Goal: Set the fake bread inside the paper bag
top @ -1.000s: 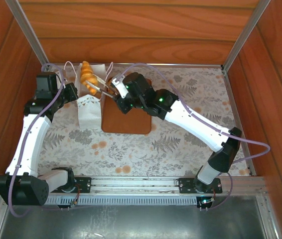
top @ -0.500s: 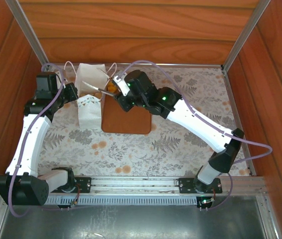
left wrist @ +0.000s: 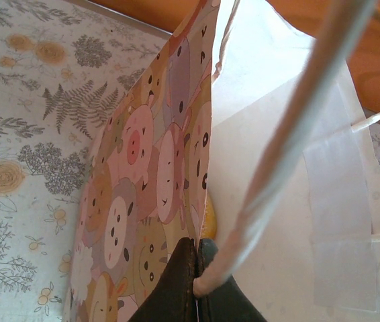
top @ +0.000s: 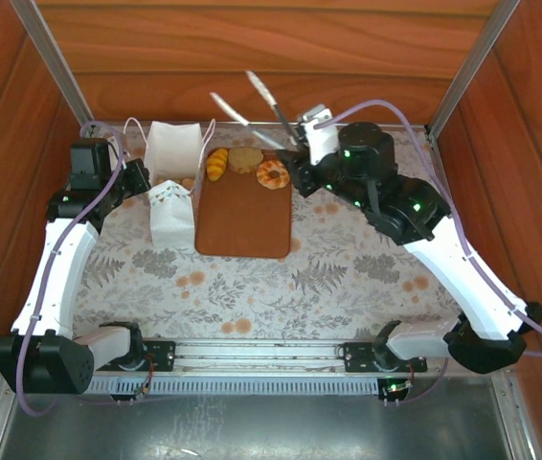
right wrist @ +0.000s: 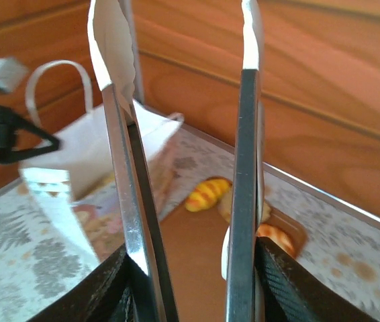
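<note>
The paper bag (top: 171, 158) stands open at the back left, its animal-print side (left wrist: 150, 174) facing the left wrist camera. My left gripper (top: 146, 177) is shut on the bag's rim (left wrist: 198, 282), and a yellow piece of bread (left wrist: 208, 215) peeks out inside. On the brown tray (top: 244, 216) lie a striped croissant (top: 217, 163), a dull brown slice (top: 245, 159) and a glazed ring (top: 273, 173). My right gripper (top: 300, 153) is shut on metal tongs (top: 252, 110), raised above the tray's far end. The tongs' arms (right wrist: 126, 168) are spread with nothing between them.
Wooden walls close in the back and both sides, with metal posts (top: 60, 67) in the back corners. The bag's cord handle (left wrist: 297, 134) crosses the left wrist view. The floral tablecloth (top: 348, 278) lies bare in front of the tray.
My right arm has pulled back from the bag, swinging right and up with the tongs. The golden croissant they held over the bag is gone from them. The left arm has not moved.
</note>
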`<state>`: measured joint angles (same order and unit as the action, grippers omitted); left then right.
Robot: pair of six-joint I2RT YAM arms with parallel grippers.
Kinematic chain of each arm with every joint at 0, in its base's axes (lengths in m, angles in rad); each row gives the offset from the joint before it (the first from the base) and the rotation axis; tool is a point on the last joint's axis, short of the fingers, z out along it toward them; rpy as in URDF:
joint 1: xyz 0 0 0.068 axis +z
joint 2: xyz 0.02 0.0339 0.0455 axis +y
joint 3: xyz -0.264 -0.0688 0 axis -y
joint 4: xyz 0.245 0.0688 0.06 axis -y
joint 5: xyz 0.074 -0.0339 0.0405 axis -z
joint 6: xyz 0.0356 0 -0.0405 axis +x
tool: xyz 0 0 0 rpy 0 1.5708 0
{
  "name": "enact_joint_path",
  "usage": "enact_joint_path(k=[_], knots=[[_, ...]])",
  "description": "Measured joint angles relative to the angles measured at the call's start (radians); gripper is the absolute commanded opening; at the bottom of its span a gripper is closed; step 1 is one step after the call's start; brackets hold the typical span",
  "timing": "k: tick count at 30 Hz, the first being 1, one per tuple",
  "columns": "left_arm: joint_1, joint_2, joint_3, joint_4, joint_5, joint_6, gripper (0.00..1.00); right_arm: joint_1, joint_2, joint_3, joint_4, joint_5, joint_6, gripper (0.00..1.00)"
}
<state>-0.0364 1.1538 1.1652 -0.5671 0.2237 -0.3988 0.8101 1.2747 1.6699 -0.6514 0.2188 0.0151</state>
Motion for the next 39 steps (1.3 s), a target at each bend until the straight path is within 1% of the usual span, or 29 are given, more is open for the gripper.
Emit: enact_joint_path(k=[3,6,8,12,16,22,25,31,39], knots=[[0.0,0.0,0.0,0.0,0.0,0.0,0.0,-0.107,-0.011,-0.083,-0.006,-0.029,0.032,0.45],[0.0,0.0,0.0,0.0,0.0,0.0,0.0,-0.199,0.021,-0.157,-0.034,-0.056,0.061,0.45],[0.0,0.0,0.0,0.0,0.0,0.0,0.0,-0.24,0.063,-0.183,-0.062,-0.064,0.072,0.44],[0.0,0.0,0.0,0.001,0.0,0.0,0.0,-0.284,0.172,-0.192,-0.109,-0.084,0.078,0.44],[0.0,0.0,0.0,0.001,0.0,0.0,0.0,-0.315,0.273,-0.159,-0.148,-0.111,0.076,0.43],[0.003,0.0,0.0,0.002,0.0,0.001,0.0,-0.347,0.467,-0.017,-0.196,-0.122,0.058,0.41],[0.003,0.0,0.0,0.002,0.001,0.001,0.0,-0.354,0.539,0.034,-0.224,-0.123,0.039,0.41],[0.004,0.0,0.0,0.002,0.002,0.001,0.0,-0.354,0.639,0.101,-0.265,-0.123,0.002,0.39],[0.005,0.0,0.0,0.002,0.002,0.001,0.0,-0.354,0.71,0.153,-0.289,-0.119,-0.034,0.39]])
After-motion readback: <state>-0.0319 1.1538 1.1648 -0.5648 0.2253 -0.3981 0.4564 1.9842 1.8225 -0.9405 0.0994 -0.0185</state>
